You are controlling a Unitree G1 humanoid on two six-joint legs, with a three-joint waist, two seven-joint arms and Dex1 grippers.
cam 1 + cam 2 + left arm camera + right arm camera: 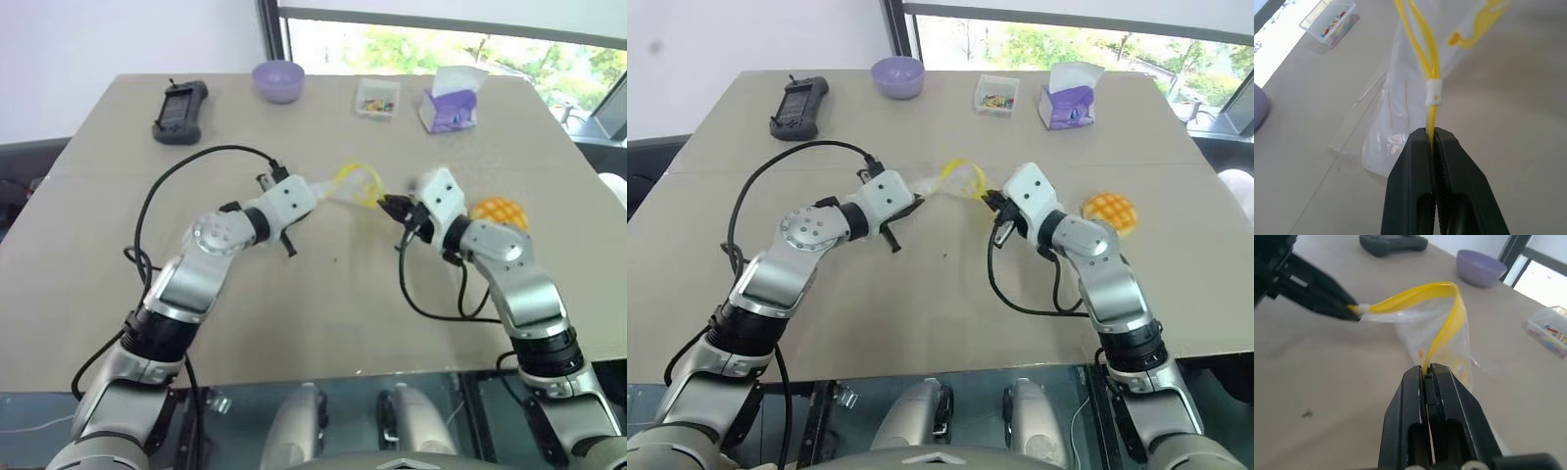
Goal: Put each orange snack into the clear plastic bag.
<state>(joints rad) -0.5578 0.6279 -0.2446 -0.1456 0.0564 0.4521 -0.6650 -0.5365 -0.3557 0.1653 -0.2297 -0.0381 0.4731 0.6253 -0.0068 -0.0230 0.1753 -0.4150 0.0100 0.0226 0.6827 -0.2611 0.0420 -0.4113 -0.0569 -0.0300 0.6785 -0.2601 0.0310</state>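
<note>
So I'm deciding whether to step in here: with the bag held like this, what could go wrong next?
Both the left pincer and the right pincer are shut on the yellow seal strip of the clear plastic bag, so neither is free to fetch the orange snack. Releasing one side may let the mouth collapse. The thin strip could also slip out.

table [294, 323]: tan, bare near edge | purple bowl [278, 80]: at table's far edge, left of centre | black handheld controller [180, 111]: well left of bowl | small clear box of colourful bits [377, 99]: right of bowl | purple tissue box [450, 102]: just right of clear box, white tissue sticking up
</note>
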